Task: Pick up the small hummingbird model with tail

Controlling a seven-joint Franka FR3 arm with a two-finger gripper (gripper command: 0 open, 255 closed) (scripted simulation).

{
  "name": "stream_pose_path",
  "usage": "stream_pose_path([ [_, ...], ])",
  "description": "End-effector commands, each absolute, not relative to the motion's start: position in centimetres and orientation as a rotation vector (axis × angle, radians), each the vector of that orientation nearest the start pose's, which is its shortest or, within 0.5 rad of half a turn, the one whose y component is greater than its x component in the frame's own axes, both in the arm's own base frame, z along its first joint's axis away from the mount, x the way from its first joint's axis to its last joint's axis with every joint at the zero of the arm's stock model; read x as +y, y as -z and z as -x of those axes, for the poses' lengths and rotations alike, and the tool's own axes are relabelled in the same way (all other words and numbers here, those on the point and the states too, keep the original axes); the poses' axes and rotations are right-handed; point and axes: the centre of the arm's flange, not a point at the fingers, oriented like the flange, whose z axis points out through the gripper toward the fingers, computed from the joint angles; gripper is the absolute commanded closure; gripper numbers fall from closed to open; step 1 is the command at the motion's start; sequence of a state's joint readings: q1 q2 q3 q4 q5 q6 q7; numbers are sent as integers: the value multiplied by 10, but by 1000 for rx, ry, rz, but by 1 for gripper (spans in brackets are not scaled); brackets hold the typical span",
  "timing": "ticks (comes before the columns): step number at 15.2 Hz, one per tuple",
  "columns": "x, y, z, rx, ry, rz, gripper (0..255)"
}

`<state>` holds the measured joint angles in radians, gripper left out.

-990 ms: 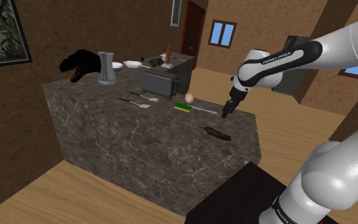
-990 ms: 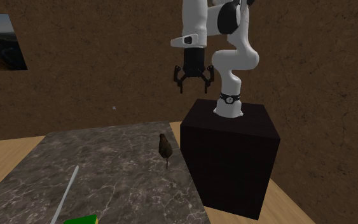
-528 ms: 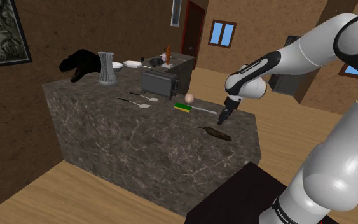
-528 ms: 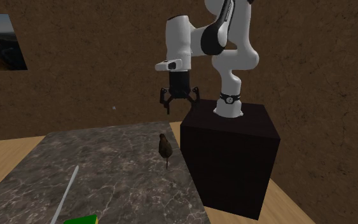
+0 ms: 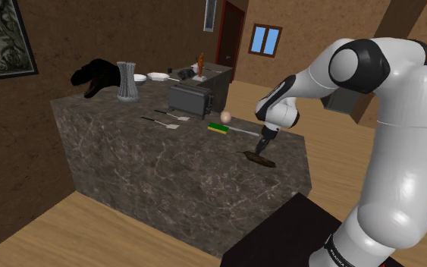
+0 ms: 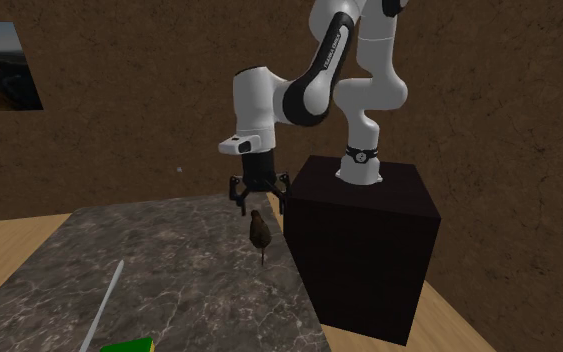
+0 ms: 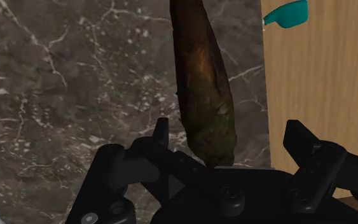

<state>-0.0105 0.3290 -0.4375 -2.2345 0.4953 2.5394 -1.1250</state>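
1. The small hummingbird model, a brown-green elongated body with one thin, pointed end, is seen lying flat on the dark marbled table. It lies right of the shoulder view's centre, close to the table edge nearest the stand.
2. In the second exterior view the model is found near the middle of the frame, its thin end directed toward the lower edge. As it lies flat with nothing close beside it, it can be approached from straight above.
3. The pincer is held just above the model, pointed downward, with its fingers spread. Nothing is gripped.
4. In the wrist view the model runs up the centre of the frame. Its near end is placed between the two fingers without being touched. The opening appears to be set across the narrow body, so that closing would meet its sides.
5. A descent is judged to be needed before closing. The rounded body could be squeezed out sideways if caught too high.
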Motion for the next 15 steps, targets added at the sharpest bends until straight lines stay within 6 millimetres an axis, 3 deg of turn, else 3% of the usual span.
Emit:
stream_pose_path([
  [1, -251, -222, -498, -458, 191, 3014, 0],
  [8, -251, -182, -498, -458, 191, 3014, 0],
  [10, -251, -182, -498, -458, 191, 3014, 0],
  [11, -251, -182, -498, -458, 191, 3014, 255],
  [15, -251, -182, -498, -458, 191, 3014, 255],
])
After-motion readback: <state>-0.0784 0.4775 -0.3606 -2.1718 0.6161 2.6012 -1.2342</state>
